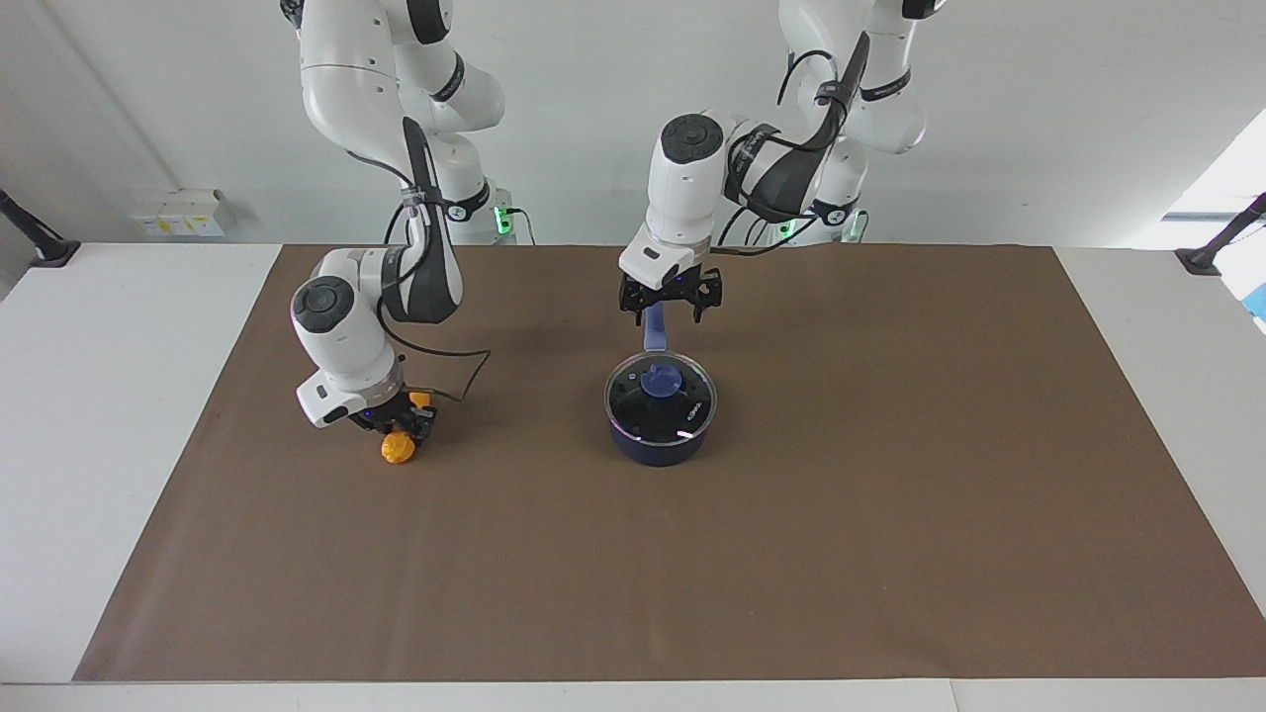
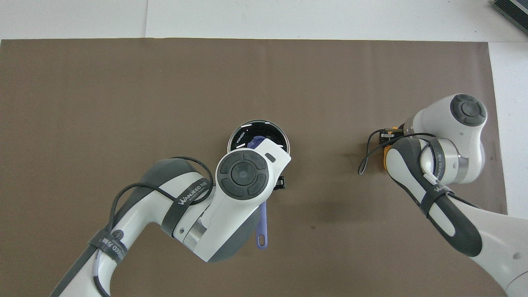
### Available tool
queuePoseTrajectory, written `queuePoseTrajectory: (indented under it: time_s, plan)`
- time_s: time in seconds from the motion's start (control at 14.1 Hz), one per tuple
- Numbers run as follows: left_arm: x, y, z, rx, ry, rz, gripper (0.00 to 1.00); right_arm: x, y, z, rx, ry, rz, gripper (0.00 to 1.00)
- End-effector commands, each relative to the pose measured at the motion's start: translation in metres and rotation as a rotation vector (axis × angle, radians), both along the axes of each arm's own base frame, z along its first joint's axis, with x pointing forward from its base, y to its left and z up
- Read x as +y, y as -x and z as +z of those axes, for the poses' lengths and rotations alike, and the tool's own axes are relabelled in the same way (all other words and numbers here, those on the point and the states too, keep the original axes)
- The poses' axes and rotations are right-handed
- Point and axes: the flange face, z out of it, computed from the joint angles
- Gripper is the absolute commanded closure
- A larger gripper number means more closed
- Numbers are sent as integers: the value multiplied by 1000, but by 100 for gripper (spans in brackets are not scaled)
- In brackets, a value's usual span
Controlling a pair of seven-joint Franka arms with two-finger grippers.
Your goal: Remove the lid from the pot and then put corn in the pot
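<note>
Orange-yellow corn (image 1: 399, 448), bumpy and mostly arm-hidden overhead, sits clamped in right pincer (image 1: 398, 431); left pincer (image 1: 670, 302) gapes, empty, above pot (image 1: 657, 435) handle.

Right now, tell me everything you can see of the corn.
The corn is a small orange-yellow toy cob with a bumpy surface and a rounded end. It lies low at the brown mat, toward the right arm's end of the table, well apart from the pot. The right gripper is shut on it from above, covering most of it; one rounded end pokes out below the fingers, and a bit of orange shows above them. From overhead just a sliver of orange shows beside the arm.
</note>
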Motion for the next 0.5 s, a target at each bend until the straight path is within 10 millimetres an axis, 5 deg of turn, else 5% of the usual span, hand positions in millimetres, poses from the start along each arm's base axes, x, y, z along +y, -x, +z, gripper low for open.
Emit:
queuePoseTrajectory:
  time_s: [0.0,0.42]
  plan:
    - [-5,-36,10,19,-17,30,0,-2,-2,8,-1,-6,-18,100]
    - [-7,-75,1,21,-34,30,0,-4,-25,60,-28,-5,-20,100]
